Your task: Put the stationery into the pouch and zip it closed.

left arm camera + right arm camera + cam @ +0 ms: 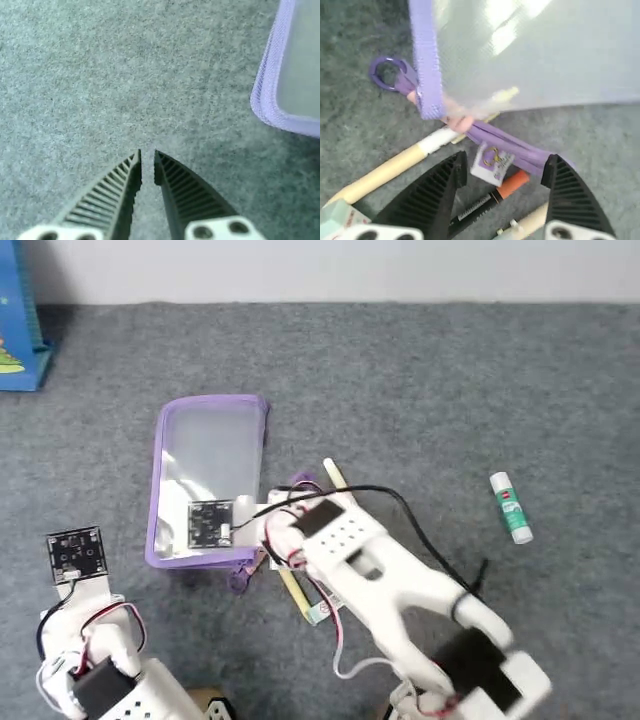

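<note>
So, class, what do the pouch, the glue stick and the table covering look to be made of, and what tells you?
The clear pouch with purple edging: glossy see-through plastic sheet, shown by bright reflections; the edging looks like woven fabric tape. The white glue stick with a green label: probably smooth hard plastic. The grey table covering: fuzzy, matte, likely felt or carpet.

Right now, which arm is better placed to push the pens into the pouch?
Right. The right gripper, open, sits at the pouch's zipper edge, directly above the orange-banded pen. The left gripper is over bare carpet beside the pouch's corner.
</note>
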### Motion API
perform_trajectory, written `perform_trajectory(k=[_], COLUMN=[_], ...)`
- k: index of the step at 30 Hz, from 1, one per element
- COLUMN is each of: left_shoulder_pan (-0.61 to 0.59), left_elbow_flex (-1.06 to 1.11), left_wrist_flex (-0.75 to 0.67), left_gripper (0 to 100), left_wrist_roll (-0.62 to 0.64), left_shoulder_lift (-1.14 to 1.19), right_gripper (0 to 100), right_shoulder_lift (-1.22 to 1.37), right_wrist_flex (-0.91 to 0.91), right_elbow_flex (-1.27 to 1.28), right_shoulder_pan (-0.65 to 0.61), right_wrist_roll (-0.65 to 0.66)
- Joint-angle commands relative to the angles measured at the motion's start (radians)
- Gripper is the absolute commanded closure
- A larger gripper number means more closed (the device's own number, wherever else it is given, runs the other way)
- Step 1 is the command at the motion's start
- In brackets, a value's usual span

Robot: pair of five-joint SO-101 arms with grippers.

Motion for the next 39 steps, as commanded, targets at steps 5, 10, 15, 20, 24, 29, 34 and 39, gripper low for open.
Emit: perform_trajectory(k=[5, 10, 15, 20, 24, 29, 34, 39], left_shoulder_pan=[-0.003, -0.003, -0.003, -0.003, -0.003, -0.003, -0.003, -0.003], left_elbow_flex=[-0.013, -0.012, -0.012, -0.012, -0.012, -0.012, -0.012, -0.012], left_wrist_flex=[-0.002, -0.002, -0.002, -0.002, -0.002, -0.002, -0.002, -0.002], left_gripper=[95, 95, 95, 95, 95, 95, 95, 95], left_wrist_roll=[-0.009, -0.009, -0.009, -0.009, -0.009, -0.009, -0.009, -0.009], left_shoulder_lift=[-0.015, -0.015, -0.015, -0.015, -0.015, -0.015, -0.015, -0.015], right_gripper=[74.3, 85.0, 97.0, 99.0, 99.0, 99.0, 99.0, 99.0], right_shoulder_lift=[0.205, 0.260, 0.257, 0.245, 0.165, -0.002, -0.148, -0.197], right_wrist_flex=[0.101, 0.111, 0.150, 0.274, 0.320, 0.318, 0.308, 0.415], right_elbow_flex=[-0.219, -0.264, -0.316, -0.433, -0.474, -0.474, -0.476, -0.470], right_shoulder_pan=[-0.012, -0.012, 0.015, 0.071, 0.133, 0.214, 0.300, 0.372], right_wrist_roll=[0.054, 0.054, 0.051, -0.012, -0.031, -0.055, -0.064, -0.064])
